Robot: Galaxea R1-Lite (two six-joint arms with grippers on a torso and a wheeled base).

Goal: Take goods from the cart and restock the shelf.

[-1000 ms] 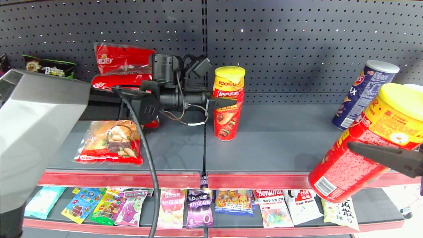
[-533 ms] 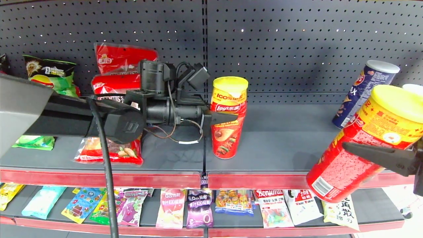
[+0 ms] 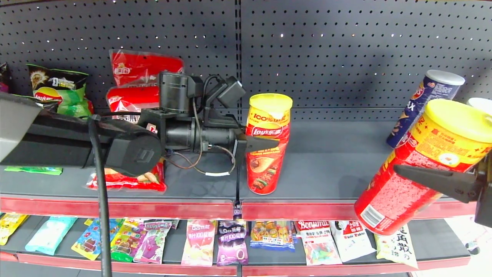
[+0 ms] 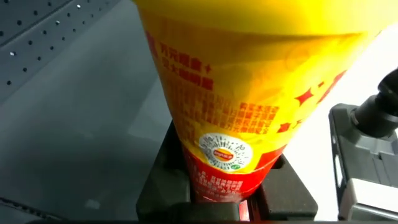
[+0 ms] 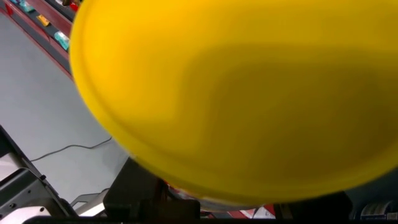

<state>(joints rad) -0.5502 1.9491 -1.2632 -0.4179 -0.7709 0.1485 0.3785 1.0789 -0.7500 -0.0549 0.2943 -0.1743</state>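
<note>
Red-and-yellow chip cans, one in each tool, at the shelf (image 3: 326,161).
Head view: the left tool (image 3: 265,143) squeezes the upright can (image 3: 267,173) near the shelf's front edge, kept straight so it can stand. The right tool (image 3: 403,171) grips the tilted can (image 3: 423,154) out past the shelf's front, maybe for its turn. Left wrist view: black fingers (image 4: 163,186) pinch the upright can (image 4: 249,93). Right wrist view: the tilted can's yellow lid (image 5: 236,93) is close up.

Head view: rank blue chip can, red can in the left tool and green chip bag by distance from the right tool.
From the right tool, gripping a second red can:
1. Blue cylindrical chip can, white lid: far right.
2. Red cylindrical chip can, yellow lid: centre, in the left tool.
3. Green plastic chip bag: far left.
</note>
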